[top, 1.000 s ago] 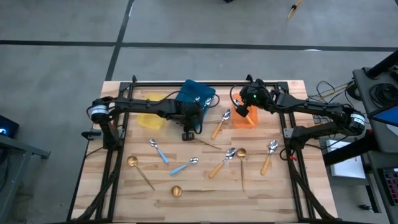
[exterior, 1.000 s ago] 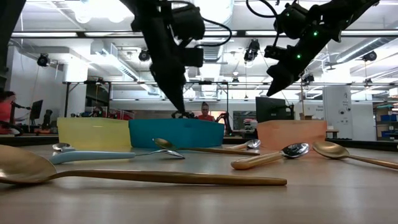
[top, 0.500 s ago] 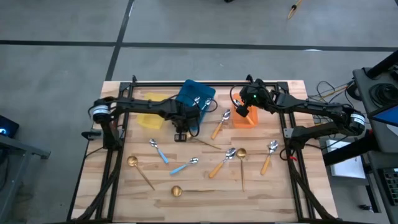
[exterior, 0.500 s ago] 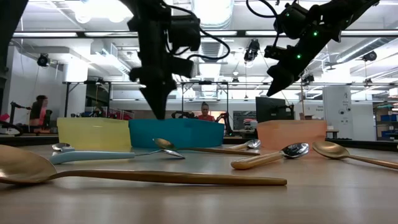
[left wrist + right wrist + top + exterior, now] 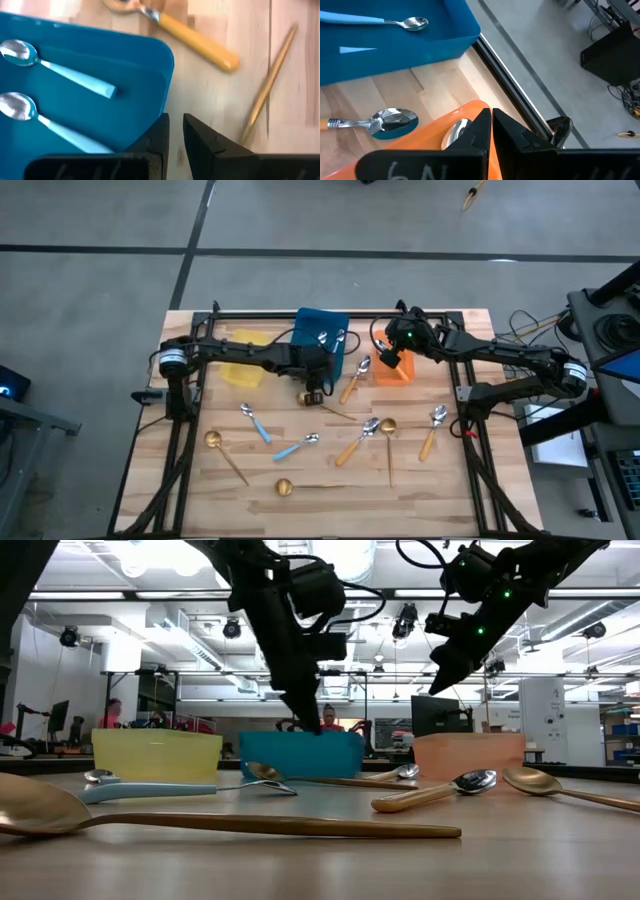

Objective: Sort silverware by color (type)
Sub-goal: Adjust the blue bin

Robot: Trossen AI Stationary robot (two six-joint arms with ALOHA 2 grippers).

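The blue bin [image 5: 308, 325] stands at the table's far middle with two light-blue-handled spoons [image 5: 60, 75] lying in it. My left gripper [image 5: 314, 390] slants down at the bin's near wall, close to its near right corner. Its fingers are almost together, with nothing in the slit [image 5: 176, 131]. My right gripper [image 5: 388, 360] hangs shut over the orange bin [image 5: 420, 137], which holds a spoon bowl [image 5: 455, 132]. More silverware lies flat on the wood: orange-handled [image 5: 352, 380], blue-handled [image 5: 253, 422] and gold [image 5: 388, 445] spoons. My left gripper meets the blue bin at the rim of its near wall [image 5: 162, 95], beside the near right corner. The outer side of its far finger [image 5: 160, 135] lies against that wall from the near side. The finger hides the very spot. The bin stands flat on the table.
The yellow bin [image 5: 243, 360] stands left of the blue one. A thin gold handle [image 5: 265, 90] and an orange-handled spoon [image 5: 200, 42] lie just near and right of my left gripper. A black frame rail [image 5: 515, 95] edges the table. People show in the room behind.
My left gripper swung toward the table's left, then came back right and sank to the blue bin's near right corner. The bin has turned about from askew to square with the table, its left end shifting right.
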